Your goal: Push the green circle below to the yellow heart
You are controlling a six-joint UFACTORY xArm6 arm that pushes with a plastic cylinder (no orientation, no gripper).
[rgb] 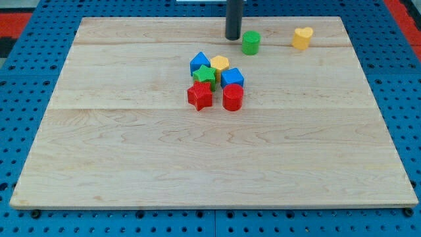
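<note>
The rod's tip (pixel 233 37) sits down near the desk's top edge, a little right of the middle, and just to its right is the green circle (pixel 250 43). Tip and block look to be touching or a hair apart; I can't call it from here. There is no pincer on this arm at all, only that plain dark rod, so nothing opens, nothing closes, nothing is grasped. It holds nothing and can only nudge.

Further right along the same top strip, towards the top right corner, sits the yellow heart (pixel 302 37), clear of the green circle with bare wood between them.

My read: this is the pushing step, with the green circle part of the way across. It is level with the heart, not beneath it. The next move, I'd say, calls for a shove that carries it rightward and also toward the desk's bottom edge, so the tip wants to work from the block's upper left.

Out in the middle of the desk a cluster sits well apart: blue block (pixel 200 62), yellow block (pixel 220 64), green star (pixel 204 74), second blue block (pixel 231 78), red star (pixel 200 96), red cylinder (pixel 233 97).
</note>
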